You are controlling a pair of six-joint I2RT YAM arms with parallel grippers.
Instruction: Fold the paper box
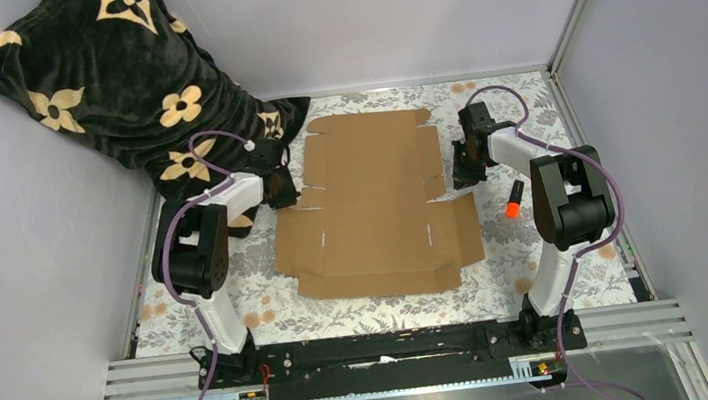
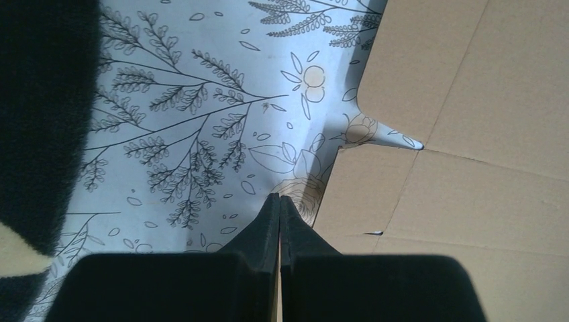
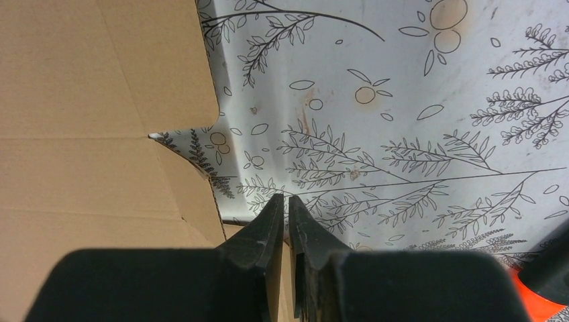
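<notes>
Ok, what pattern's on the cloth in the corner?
The cloth is black with cream flowers; top view.

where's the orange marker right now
In the top view the orange marker lies on the right side of the table, in the gap between the paper box and the right arm.

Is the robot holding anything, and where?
Left end effector: shut on nothing. Right end effector: nearly shut at the paper box's side flap; grip cannot be told.

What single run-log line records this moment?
paper box: flat, unfolded | left tool: shut, at left edge | right tool: narrow gap, at right edge
</notes>
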